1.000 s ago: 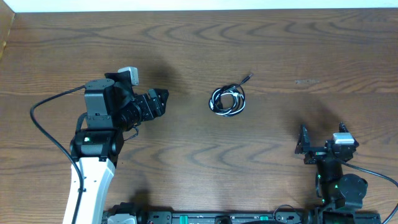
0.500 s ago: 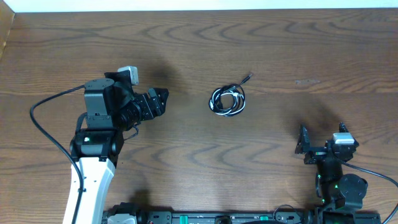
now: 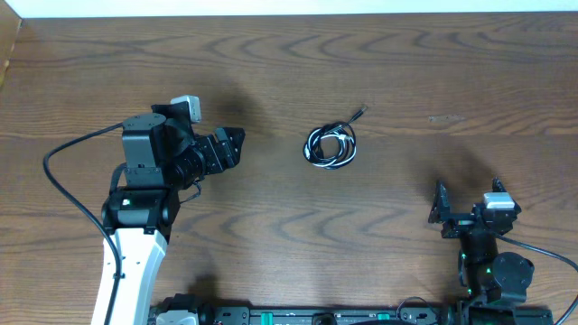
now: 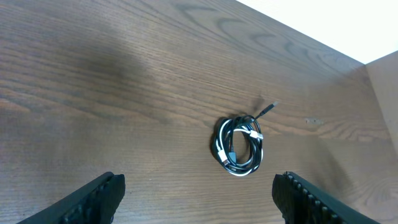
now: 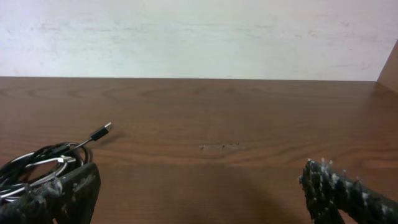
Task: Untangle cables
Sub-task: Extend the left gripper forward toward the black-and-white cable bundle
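Two cables (image 3: 330,146) lie coiled together at three o'clock from your left gripper (image 3: 235,147) — its jaws, like the right gripper's (image 3: 442,209), gape empty. You're at the approach; next, pinch one loop.

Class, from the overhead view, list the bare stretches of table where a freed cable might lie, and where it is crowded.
Bare wood: between the cables and the far edge of the table; between the left gripper and the cables; between the cables and the right gripper. Crowded: near edge, at the base rail.
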### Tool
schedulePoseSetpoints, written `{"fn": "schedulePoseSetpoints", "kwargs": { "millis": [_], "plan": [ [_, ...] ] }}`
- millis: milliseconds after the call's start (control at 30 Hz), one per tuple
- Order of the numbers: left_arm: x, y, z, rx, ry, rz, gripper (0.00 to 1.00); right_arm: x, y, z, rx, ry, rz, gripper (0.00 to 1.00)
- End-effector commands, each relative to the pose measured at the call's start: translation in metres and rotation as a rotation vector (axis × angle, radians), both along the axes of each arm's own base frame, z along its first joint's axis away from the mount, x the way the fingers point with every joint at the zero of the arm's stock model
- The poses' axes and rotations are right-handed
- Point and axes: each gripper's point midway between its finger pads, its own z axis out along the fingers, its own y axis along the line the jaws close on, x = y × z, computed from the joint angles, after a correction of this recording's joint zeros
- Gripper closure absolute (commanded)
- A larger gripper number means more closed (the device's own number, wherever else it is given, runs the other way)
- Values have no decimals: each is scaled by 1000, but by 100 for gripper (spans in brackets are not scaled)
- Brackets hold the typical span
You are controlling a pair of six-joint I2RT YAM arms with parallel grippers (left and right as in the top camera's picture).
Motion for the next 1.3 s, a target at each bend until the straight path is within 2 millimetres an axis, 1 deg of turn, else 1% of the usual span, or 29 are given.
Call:
{"fn": "schedulePoseSetpoints", "kwargs": {
  "millis": [0,1000,1133,1267],
  "plan": [
    [4,1,12,20,-38,-7,20,0,-2,-1,10,2,-12,1],
    [4,1,11,20,-33,-7,20,0,-2,-1,10,2,-12,1],
    [7,1,6,20,-19,-7,19,0,-2,-1,10,2,-12,1],
    [10,1,-4,20,10,-8,20,0,-2,-1,10,2,-12,1]
  ]
}}
